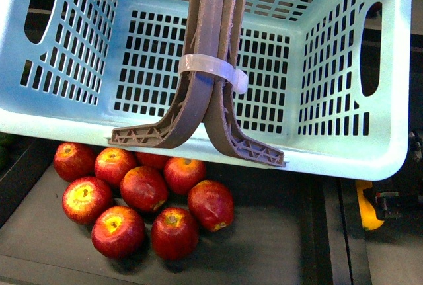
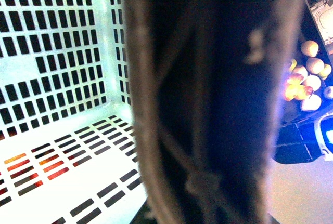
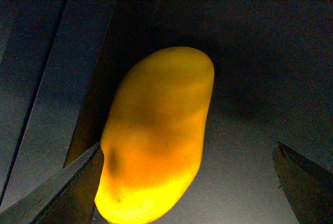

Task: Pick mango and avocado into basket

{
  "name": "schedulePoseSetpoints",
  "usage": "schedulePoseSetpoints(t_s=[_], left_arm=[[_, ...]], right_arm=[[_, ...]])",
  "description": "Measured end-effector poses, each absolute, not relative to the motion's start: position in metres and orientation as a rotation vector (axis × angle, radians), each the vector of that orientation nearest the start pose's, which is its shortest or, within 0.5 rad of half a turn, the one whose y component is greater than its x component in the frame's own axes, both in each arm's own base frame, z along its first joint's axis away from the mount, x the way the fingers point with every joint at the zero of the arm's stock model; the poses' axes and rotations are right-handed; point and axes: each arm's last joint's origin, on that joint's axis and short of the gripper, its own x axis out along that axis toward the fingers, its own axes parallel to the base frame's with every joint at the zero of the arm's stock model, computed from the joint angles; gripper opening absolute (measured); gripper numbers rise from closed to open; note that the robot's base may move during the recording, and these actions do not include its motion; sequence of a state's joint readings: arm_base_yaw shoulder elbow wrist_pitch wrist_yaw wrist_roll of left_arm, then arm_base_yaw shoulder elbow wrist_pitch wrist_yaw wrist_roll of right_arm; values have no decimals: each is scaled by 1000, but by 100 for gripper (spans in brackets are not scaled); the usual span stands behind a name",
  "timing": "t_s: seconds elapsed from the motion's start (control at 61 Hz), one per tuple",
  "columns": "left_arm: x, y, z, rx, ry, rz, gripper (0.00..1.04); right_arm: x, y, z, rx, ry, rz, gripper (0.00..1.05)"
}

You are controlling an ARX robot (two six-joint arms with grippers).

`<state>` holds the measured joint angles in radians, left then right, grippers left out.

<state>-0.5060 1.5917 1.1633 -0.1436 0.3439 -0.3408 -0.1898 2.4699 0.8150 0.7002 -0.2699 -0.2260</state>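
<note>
The pale teal basket (image 1: 344,67) fills the top of the front view, tilted, with nothing showing inside. Its two brown-grey handles (image 1: 211,34) are bound by a white zip tie (image 1: 208,70) and run up out of frame. In the left wrist view a handle (image 2: 208,104) fills the picture as a blur with the basket's wall (image 2: 57,52) beside it. My left gripper is shut on the handle, its fingers hidden. The yellow mango (image 3: 156,130) lies on a dark surface between the spread fingers (image 3: 67,193) of my open right gripper (image 3: 188,148), close to one finger. The avocado is out of view.
Several red apples (image 1: 142,189) lie clustered on a dark tray below the basket. A yellow object (image 1: 367,209) and a black fitting (image 1: 396,202) sit at the right. Pale round fruits (image 2: 309,73) show past the handle in the left wrist view.
</note>
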Motion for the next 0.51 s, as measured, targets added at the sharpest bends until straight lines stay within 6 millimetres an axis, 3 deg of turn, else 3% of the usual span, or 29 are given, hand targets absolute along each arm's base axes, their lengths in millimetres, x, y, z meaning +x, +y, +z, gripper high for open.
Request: schedulePoseSetpoints(t_s=[0.508], left_arm=[[304, -180, 269, -263, 721, -716, 5]], right_arm=[[335, -43, -82, 20, 913, 156, 97]])
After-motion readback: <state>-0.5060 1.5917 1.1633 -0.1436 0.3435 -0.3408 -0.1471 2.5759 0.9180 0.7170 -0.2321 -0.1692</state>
